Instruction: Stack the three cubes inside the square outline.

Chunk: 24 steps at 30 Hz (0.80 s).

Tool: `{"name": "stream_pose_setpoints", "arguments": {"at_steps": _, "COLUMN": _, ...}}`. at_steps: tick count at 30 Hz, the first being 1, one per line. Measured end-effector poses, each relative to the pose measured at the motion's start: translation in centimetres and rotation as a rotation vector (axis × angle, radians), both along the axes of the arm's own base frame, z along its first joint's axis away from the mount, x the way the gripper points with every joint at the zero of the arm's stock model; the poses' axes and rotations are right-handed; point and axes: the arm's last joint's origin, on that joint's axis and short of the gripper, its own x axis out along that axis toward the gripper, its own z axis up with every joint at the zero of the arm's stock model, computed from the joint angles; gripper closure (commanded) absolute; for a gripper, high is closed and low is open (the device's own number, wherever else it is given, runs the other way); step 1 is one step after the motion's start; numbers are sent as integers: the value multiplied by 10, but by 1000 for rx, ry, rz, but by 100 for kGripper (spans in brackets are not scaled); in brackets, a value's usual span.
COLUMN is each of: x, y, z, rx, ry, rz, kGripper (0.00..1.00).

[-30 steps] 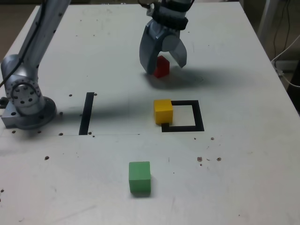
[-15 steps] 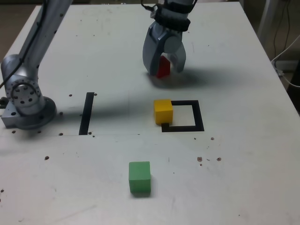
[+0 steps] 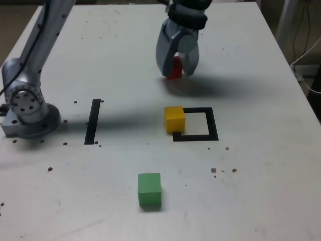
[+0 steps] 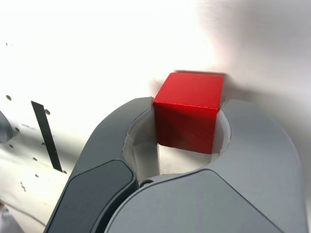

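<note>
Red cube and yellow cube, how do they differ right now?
The matte red cube sits between the hand's fingers, far from the black tape square outline; the matte yellow cube stands free, overlapping that outline's edge on the exterior view's left. They look equal-sized.

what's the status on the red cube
Hand shut on red cube, far side of table. Yellow cube overlaps square outline edge. Green cube near, untouched.

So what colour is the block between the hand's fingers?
Red: the red cube shows best in the wrist view, between the hand's grey fingers.
</note>
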Motion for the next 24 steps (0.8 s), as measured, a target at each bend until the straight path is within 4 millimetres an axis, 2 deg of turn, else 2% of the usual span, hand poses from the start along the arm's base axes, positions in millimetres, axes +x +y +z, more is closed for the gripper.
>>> {"name": "stream_pose_setpoints", "arguments": {"at_steps": 6, "x": 16, "y": -29, "z": 13, "rx": 12, "ry": -29, "rz": -78, "kGripper": 70}}
{"name": "stream_pose_setpoints", "arguments": {"at_steps": 13, "x": 34, "y": -82, "z": 22, "rx": 23, "ry": -59, "rz": -176, "kGripper": 70}}
{"name": "stream_pose_setpoints", "arguments": {"at_steps": 24, "x": 47, "y": -143, "z": 23, "rx": 19, "ry": -73, "rz": -255, "kGripper": 71}}
